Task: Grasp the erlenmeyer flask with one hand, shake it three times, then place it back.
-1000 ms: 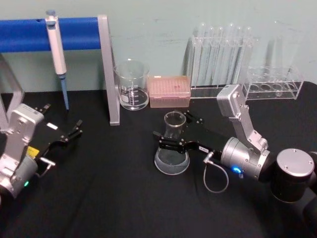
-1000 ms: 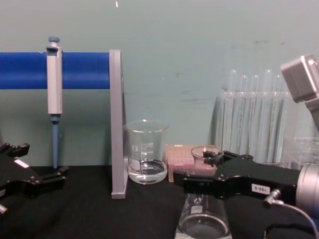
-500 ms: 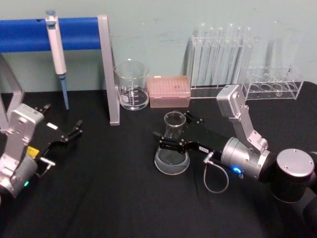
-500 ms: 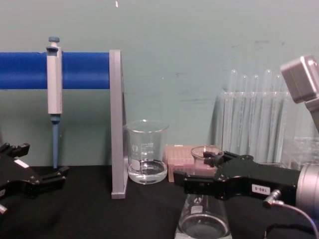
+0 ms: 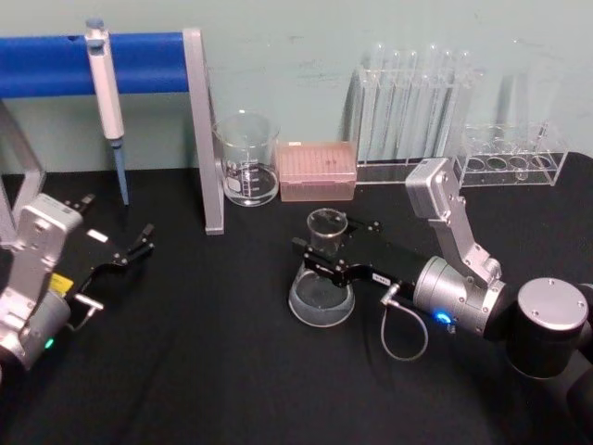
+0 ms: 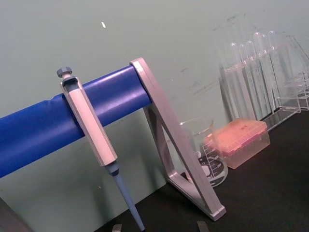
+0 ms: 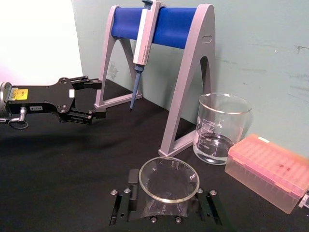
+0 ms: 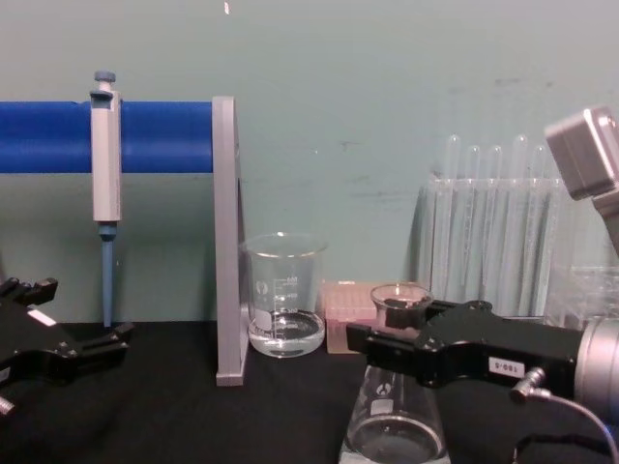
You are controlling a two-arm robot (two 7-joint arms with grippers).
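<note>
You've got the right gripper (image 5: 326, 247) closing on the erlenmeyer flask (image 5: 321, 301). Its neck sits right between the jaws, and its base rests on the black table (image 5: 213, 362) just below them. The left gripper (image 5: 139, 244) sits parked with its jaws apart.

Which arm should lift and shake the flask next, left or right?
Right. The right claw is closing on the neck of the flask, so it can lift once it has gripped. The left claw sits open, far off to the robot's left.
</note>
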